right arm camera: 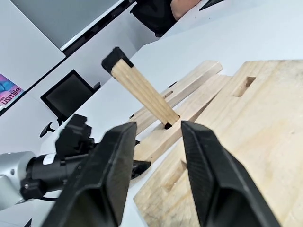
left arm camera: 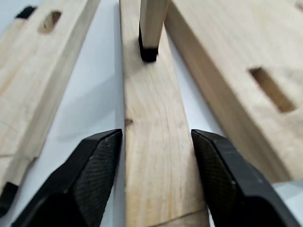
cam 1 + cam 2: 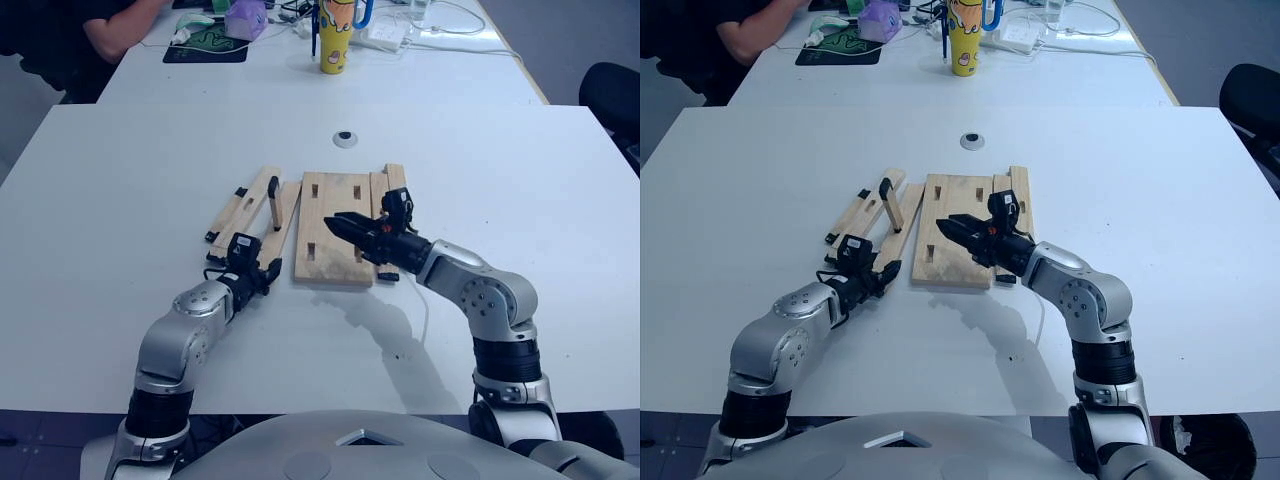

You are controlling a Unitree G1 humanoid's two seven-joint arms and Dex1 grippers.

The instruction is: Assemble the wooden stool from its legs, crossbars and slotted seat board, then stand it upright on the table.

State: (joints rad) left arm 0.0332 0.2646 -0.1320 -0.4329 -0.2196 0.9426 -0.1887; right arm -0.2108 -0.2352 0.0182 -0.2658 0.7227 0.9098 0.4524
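Straddles slat point(image 2: 151, 94) end with spread left gripper point(image 2: 156, 137); holds right gripper point(image 3: 335, 225), also spread, over board point(image 3: 318, 255), near 1 tilted leg point(image 3: 275, 203).

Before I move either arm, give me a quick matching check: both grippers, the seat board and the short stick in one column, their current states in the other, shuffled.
Things:
1. left gripper
2. right gripper
3. seat board
4. short stick

States:
A. stands tilted on the slat
B. open, over the seat board
C. lies flat on the table, slots facing up
D. open, one finger on each side of the slat's near end

Pairs: 1-D, 2-B, 3-C, 4-A
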